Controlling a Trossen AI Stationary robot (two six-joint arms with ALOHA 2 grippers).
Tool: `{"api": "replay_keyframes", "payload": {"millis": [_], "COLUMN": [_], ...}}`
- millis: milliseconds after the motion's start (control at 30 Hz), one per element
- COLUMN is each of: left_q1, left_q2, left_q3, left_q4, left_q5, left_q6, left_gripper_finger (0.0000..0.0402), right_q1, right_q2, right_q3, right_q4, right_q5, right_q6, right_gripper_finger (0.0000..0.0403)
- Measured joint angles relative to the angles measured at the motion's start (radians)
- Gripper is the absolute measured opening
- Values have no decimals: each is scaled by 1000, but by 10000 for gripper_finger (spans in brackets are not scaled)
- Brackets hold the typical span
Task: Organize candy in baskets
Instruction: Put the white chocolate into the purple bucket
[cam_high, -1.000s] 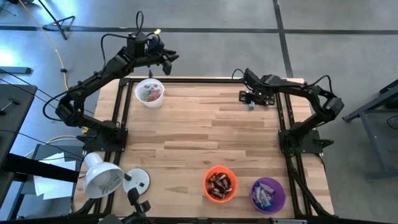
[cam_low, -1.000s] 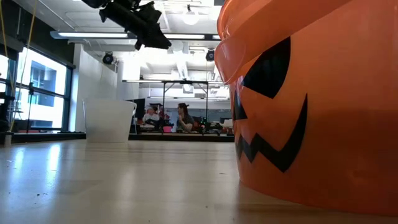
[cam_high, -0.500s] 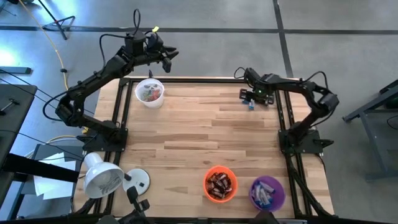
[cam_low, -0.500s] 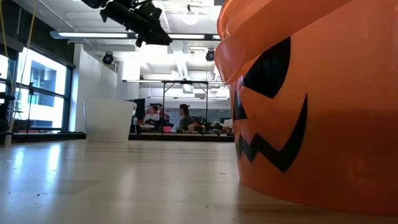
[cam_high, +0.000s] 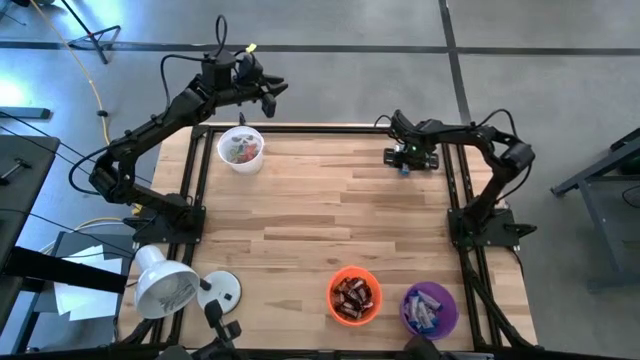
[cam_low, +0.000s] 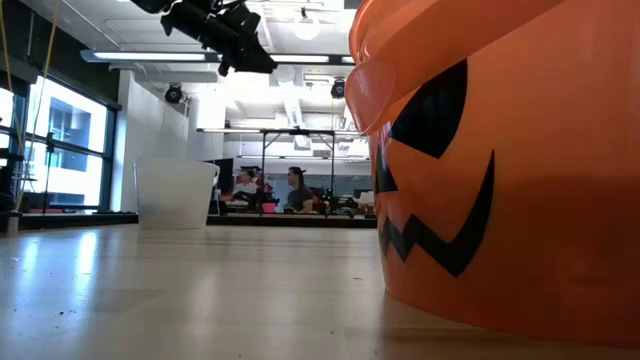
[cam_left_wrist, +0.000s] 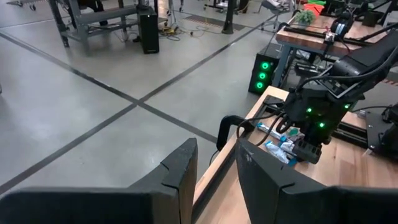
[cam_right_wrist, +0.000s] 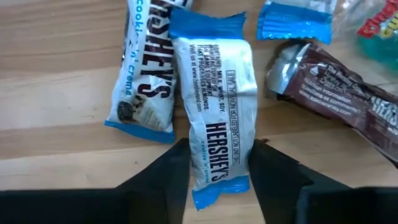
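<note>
Even overhead lighting; sharpness varies strongly between views.

High view: bright and evenly lit, table (cam_high: 320, 210) sharp, soft pale glare patches on the grey floor (cam_high: 560, 90), only faint shadows under the arms. Low view: backlit by ceiling strip lights (cam_low: 150, 56) and the window (cam_low: 60, 150), both blown out; the orange basket (cam_low: 500, 170) just before the lens is fairly sharp, and the tabletop shows a pale sheen. Left wrist view: clear daylight tone, own dark fingers (cam_left_wrist: 180, 180) soft at close range. Right wrist view: sharp on the candy wrapper (cam_right_wrist: 214, 106), with small glints on the foil; fingers blurred at the frame edge.
</note>
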Motion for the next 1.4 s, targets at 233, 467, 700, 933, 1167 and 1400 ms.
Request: {"api": "replay_keyframes", "payload": {"millis": [233, 467, 700, 933, 1167, 1400], "left_q1": [0, 0, 0, 0, 0, 0], "left_q2": [0, 0, 0, 0, 0, 0], "left_q3": [0, 0, 0, 0, 0, 0], "left_q4": [-16, -56, -117, -166, -169, -168], "left_q5": [0, 0, 0, 0, 0, 0], "left_q6": [-2, -3, -21, -16, 3, 31], "left_gripper_finger": [99, 99, 99, 99, 99, 99], "right_q1": [0, 5, 78, 242, 469, 698], "right_q2": [4, 5, 5, 4, 3, 2], "right_q3": [37, 75, 201, 445, 774, 1020], "right_q4": [-36, -45, -252, -543, -804, -887], "right_q5": [-7, -58, -62, -46, -40, 10], "right_q6": [-50, -49, -113, -113, 31, 322], "right_gripper_finger": [49, 25, 6, 14, 15, 16]}}
